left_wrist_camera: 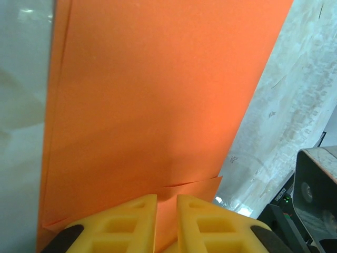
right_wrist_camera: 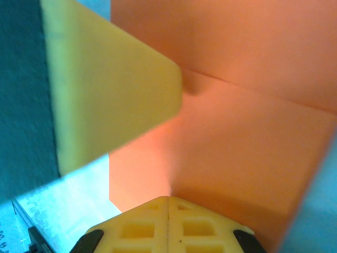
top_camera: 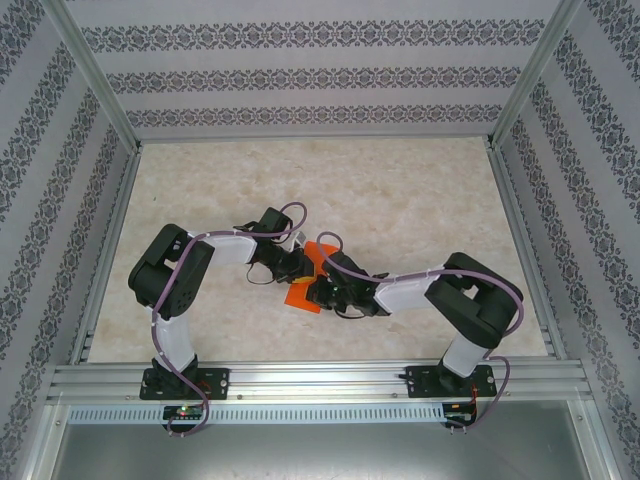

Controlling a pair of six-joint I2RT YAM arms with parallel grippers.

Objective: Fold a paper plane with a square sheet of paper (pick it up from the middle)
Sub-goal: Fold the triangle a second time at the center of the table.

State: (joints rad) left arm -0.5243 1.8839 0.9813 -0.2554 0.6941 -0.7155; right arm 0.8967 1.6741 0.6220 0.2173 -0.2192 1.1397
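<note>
- Top external, near edge: aluminium rail (top_camera: 320, 375) carrying both arm bases, left arm on the left and right arm on the right.
- Same view, middle distance: both arms bend inward and meet over the middle of the desk (top_camera: 420, 200).
- Left gripper (top_camera: 297, 263) and right gripper (top_camera: 325, 290) sit just beside each other, with the square sheet of paper (top_camera: 300, 297) between them (bright orange, partly hidden by the fingers).
- Same view, far: patterned walls (top_camera: 320, 80) enclose the desk on three sides.
- Left wrist, near: left gripper (left_wrist_camera: 167, 213) set narrow, with the sheet's lower edge running into the slim gap between its yellow fingers (left_wrist_camera: 131, 221), but it does not yet hold the paper.
- Left wrist, farther: the sheet (left_wrist_camera: 158, 95) rises as a tall orange panel, doubled along its left edge, with a small flap just above the fingers. The pale desk (left_wrist_camera: 295, 116) lies beyond to the right.
- Right wrist, near: right gripper (right_wrist_camera: 168, 208) closed, pads pressed together on the sheet's lower edge.
- Right wrist, farther: the sheet (right_wrist_camera: 247, 147) shows a crease running across it. A further yellow finger (right_wrist_camera: 105, 95), close and blurred, has its tip at that crease.
</note>
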